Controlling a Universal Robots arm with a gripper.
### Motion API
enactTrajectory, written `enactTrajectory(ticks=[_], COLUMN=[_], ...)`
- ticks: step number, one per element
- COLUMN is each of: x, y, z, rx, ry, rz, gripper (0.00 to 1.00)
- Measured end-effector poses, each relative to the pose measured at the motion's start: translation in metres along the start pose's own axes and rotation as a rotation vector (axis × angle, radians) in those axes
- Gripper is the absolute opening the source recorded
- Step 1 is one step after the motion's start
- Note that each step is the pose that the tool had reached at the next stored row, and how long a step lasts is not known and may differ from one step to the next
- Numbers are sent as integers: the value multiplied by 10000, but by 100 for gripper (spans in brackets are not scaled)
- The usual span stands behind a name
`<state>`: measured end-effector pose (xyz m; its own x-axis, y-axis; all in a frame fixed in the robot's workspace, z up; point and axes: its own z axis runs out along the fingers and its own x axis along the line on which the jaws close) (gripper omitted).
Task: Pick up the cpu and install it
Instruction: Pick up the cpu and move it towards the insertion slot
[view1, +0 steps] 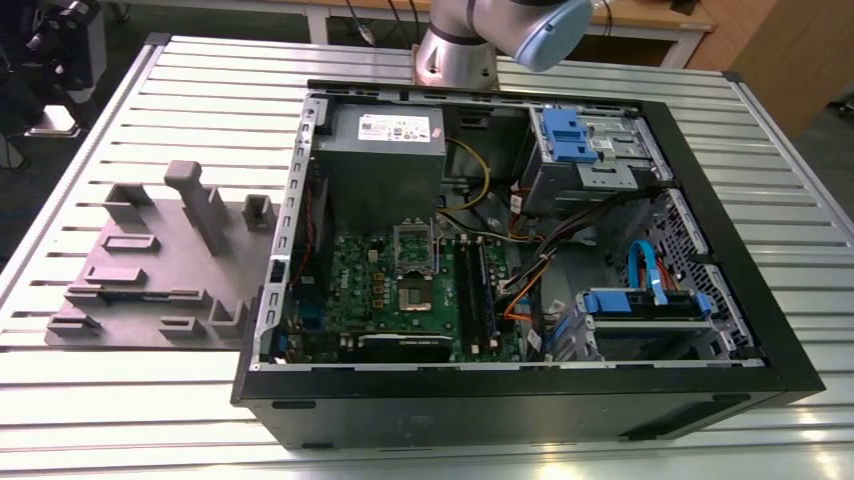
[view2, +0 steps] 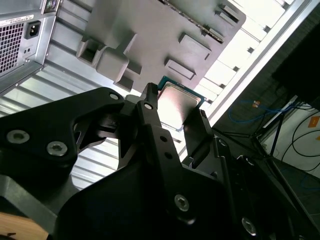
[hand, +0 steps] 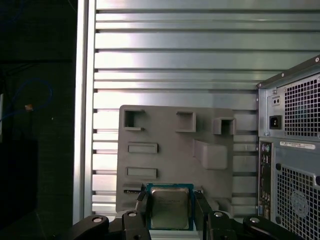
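Item: cpu (hand: 170, 209), picked up, clamped by its edges in tool (hand: 170, 200) over grey fixture (hand: 165, 150); install pending, likely calls for squaring to motherboard socket (view1: 416, 296)

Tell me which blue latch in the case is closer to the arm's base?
The blue latch near the grey power supply; the other latch lies on the side of the case farther from the base.

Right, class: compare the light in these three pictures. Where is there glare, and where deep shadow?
Second wrist view: the table is blown out to white beyond the grey holder, and the cpu in the gripper shows a pale sheen. First wrist view: bright glare bands across the slats, near-black off the table's edge. Exterior view: even light, only mild sheen.
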<state>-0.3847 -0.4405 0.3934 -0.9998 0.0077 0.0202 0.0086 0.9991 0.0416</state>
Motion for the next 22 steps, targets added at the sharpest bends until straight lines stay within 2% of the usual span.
enactTrajectory(ticks=[22], x=[-216], y=[2], z=[-4], rx=[0], ry=[0], rz=[1], gripper=[45])
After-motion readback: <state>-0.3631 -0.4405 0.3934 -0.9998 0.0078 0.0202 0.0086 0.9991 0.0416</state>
